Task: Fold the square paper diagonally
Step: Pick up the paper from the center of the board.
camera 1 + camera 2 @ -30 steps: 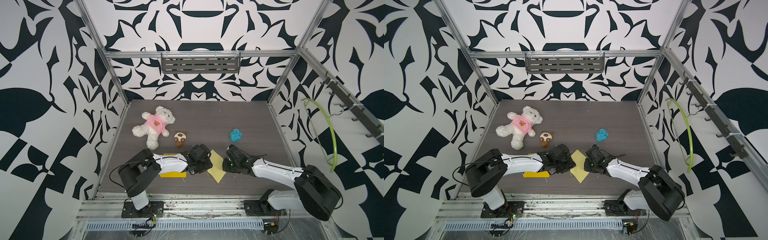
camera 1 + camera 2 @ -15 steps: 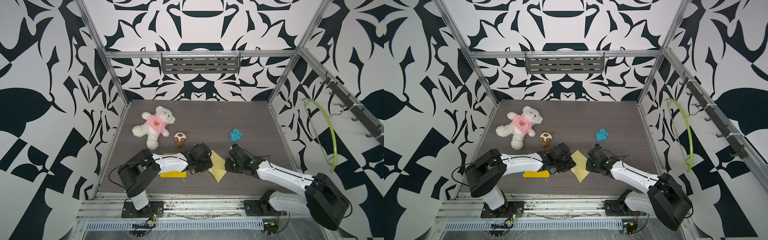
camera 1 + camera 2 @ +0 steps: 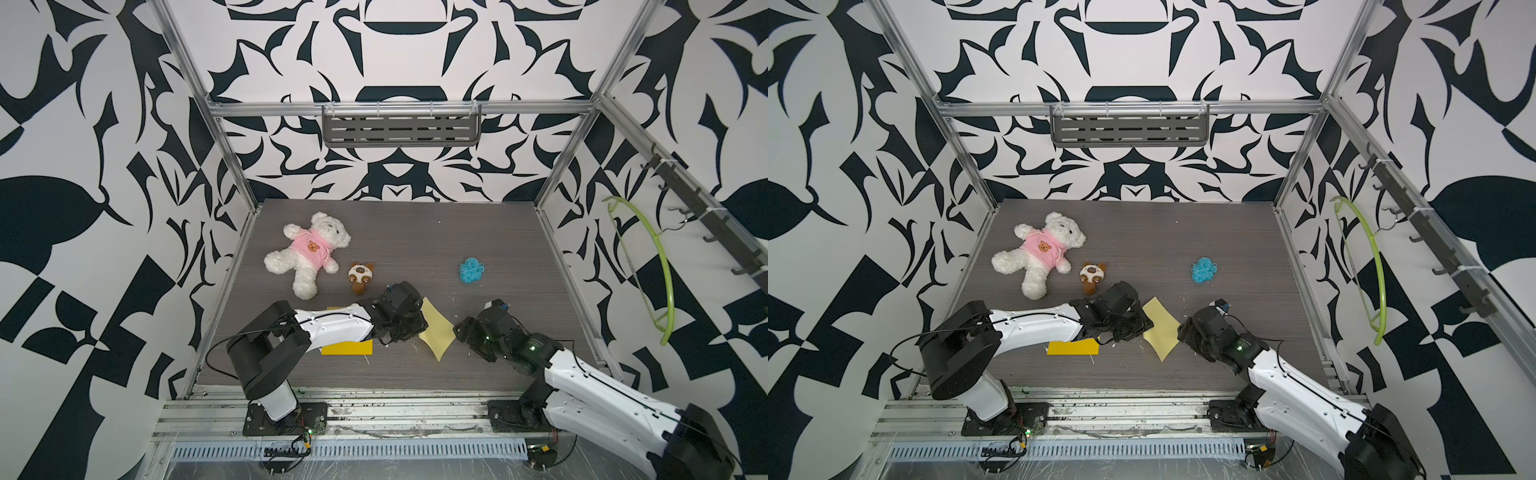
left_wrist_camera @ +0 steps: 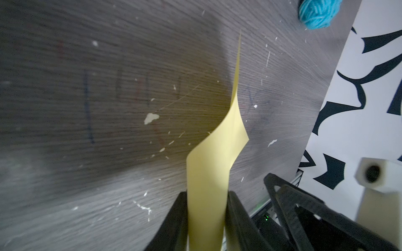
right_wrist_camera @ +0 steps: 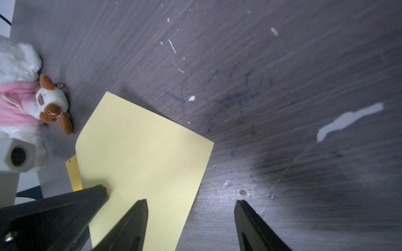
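The pale yellow square paper [image 3: 436, 330] [image 3: 1160, 328] lies as a diamond near the table's front middle. My left gripper [image 3: 409, 322] [image 3: 1136, 322] is at its left corner. In the left wrist view it [image 4: 206, 195] is shut on the paper [image 4: 217, 152], which curls up from the table into the jaws. My right gripper [image 3: 461, 332] [image 3: 1183, 332] stands open just right of the paper's right corner. In the right wrist view it [image 5: 191, 202] has one finger over the paper [image 5: 141, 147] and the other over bare table, gripping nothing.
A darker yellow sheet [image 3: 347, 347] lies under the left arm. A white teddy bear in pink [image 3: 311, 253], a small brown-and-white plush [image 3: 360, 276] and a blue yarn ball [image 3: 471, 270] sit farther back. A green hanger [image 3: 660, 266] hangs on the right wall.
My right gripper has opened, let go of the paper's right corner and drawn back a little to the right. The left gripper stays shut on the left corner.
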Controlling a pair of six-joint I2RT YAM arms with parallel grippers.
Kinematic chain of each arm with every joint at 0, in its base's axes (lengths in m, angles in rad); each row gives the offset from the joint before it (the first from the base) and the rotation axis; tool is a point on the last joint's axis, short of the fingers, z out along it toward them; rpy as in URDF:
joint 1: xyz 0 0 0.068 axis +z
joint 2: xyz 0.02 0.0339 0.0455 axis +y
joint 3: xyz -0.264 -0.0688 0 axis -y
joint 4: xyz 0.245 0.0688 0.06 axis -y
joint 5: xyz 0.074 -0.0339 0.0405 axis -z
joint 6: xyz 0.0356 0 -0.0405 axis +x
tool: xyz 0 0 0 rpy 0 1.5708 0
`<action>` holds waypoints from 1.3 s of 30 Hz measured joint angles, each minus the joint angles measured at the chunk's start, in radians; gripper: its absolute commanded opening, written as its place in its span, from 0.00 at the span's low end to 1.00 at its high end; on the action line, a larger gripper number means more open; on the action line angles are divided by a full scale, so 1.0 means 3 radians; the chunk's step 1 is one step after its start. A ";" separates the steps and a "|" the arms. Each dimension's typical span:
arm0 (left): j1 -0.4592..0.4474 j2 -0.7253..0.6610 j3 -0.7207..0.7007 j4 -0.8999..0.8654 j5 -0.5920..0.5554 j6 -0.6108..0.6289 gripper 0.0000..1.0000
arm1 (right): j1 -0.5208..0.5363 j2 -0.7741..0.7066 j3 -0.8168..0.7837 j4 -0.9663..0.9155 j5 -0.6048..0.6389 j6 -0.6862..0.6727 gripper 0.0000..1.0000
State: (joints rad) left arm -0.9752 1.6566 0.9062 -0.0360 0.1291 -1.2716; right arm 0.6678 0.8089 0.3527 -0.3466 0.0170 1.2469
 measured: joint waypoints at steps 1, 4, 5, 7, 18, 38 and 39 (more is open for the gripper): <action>0.0004 -0.0004 0.0010 0.0003 0.0008 -0.0006 0.32 | 0.0000 -0.0055 -0.0039 0.0001 -0.0004 0.0072 0.73; 0.0020 -0.0046 0.0020 -0.0001 0.0018 -0.0025 0.32 | 0.0000 -0.0284 -0.0088 -0.0011 0.0023 0.0304 0.83; 0.0025 -0.0065 0.0020 -0.0006 0.0018 -0.0037 0.32 | 0.0000 -0.0364 -0.0099 -0.0004 0.0031 0.0359 0.85; 0.0042 -0.0123 0.0020 -0.0019 0.0019 -0.0053 0.32 | 0.0000 -0.0600 -0.0198 0.0089 0.0039 0.0589 0.89; 0.0159 -0.0557 -0.0099 0.0072 0.0008 -0.0252 0.34 | 0.0000 -0.1297 -0.0674 0.0437 0.0083 0.1778 0.95; 0.0206 -0.0731 -0.0380 0.0230 -0.0055 -0.0422 0.32 | 0.0081 0.0398 -0.0646 0.2046 -0.0061 0.1859 0.93; 0.0206 -0.0731 -0.0380 0.0233 -0.0055 -0.0423 0.31 | 0.0099 0.0385 -0.0640 0.2049 -0.0066 0.1896 0.90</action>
State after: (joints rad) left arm -0.9134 1.4372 0.7921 0.0338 0.1127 -1.3987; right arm 0.6975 0.9245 0.1608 0.2680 -0.0029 1.8156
